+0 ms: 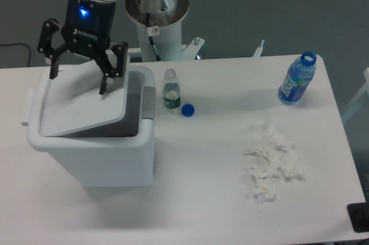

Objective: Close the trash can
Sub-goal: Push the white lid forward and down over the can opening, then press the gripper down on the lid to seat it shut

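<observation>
— Now, entry for the bin: we have the trash can (92, 153) standing at the left end of the table (202, 199), by far the biggest thing on it. Its lid (86, 104) is not down; it sits tilted, raised on the right side, with a dark gap showing beneath that edge.

— How do we expect it to handle?

— We judge it to be thin, stiff white plastic, light for its bulk, so a hard sideways shove could slide the whole can. The lid looks flat, smooth and probably slippery. No need to grasp it, we think: pressing down on the raised side, near the free edge rather than the hinge, should seat it.

— And the claw?

— The gripper (79, 78) hangs over the lid with its fingers spread wide and nothing between them. We cannot tell whether the tips touch the lid.

— Anything else to log?

— A blue water bottle (297, 80) at the far right, crumpled tissues (271, 164) near the right front, a small clear bottle (170, 89) just beside the can, and a blue cap (187, 109) by that bottle.
</observation>
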You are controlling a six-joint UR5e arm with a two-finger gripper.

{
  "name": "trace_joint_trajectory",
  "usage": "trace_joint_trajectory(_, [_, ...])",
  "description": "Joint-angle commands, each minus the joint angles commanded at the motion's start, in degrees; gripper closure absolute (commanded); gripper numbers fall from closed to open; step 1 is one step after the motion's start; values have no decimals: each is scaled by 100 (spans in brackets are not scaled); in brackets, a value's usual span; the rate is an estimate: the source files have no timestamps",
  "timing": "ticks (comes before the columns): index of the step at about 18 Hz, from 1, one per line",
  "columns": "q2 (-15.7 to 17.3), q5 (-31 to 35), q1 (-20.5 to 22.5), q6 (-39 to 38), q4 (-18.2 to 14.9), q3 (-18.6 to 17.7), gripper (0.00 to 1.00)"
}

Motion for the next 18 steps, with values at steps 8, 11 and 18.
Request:
trace_joint_trajectory(8, [-105,35,88,132,-9,-44,0])
trace_joint_trajectory(11, [-176,132,97,141,-9,-62,0])
trace_joint_trajectory(18, [-246,167,132,150,-9,-79,0])
